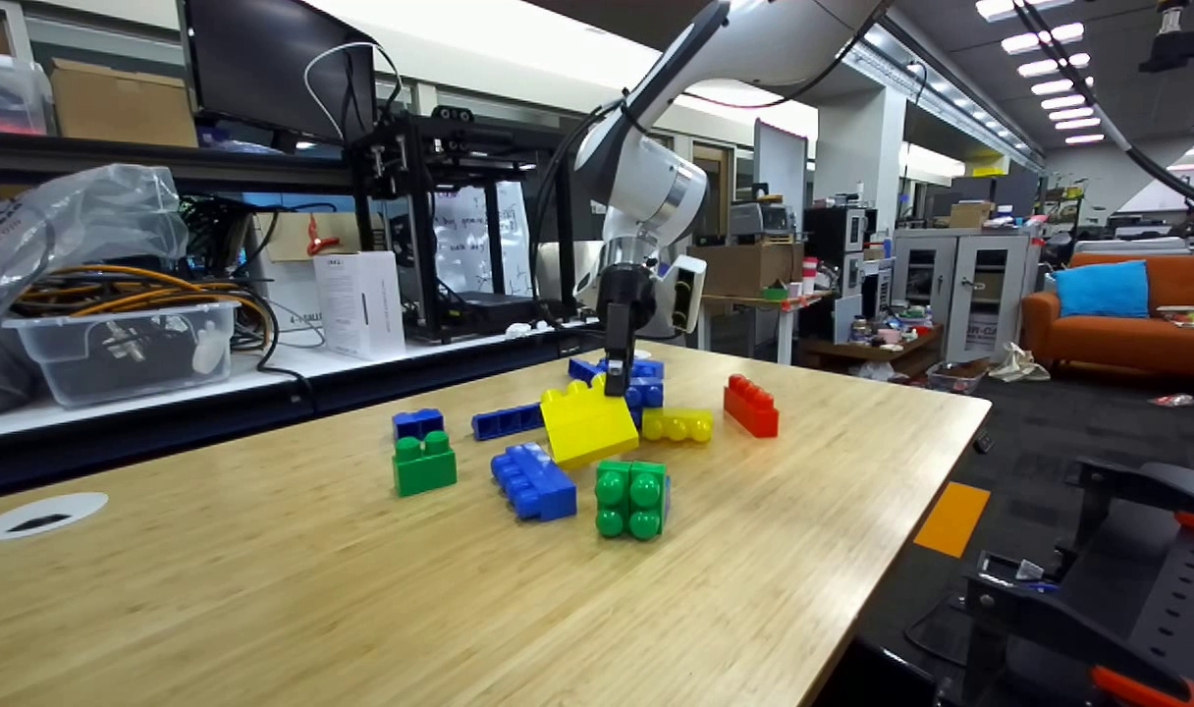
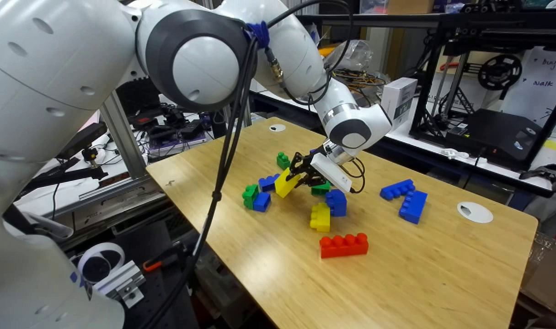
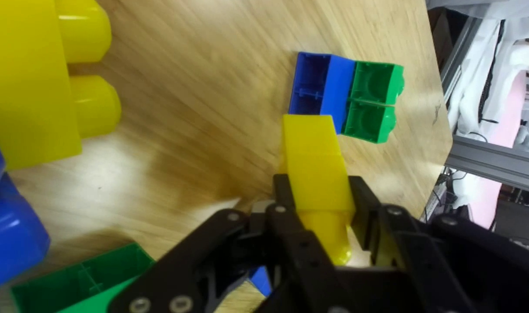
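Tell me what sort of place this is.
Probably a robotics lab or workshop: a robot arm reaches over the table, and alongside are what looks like a 3D printer and a tangle of cables.

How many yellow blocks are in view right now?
2. The held yellow block is clamped in the gripper; the loose yellow block lies on the table beside a blue block. Another could be hidden behind the gripper.
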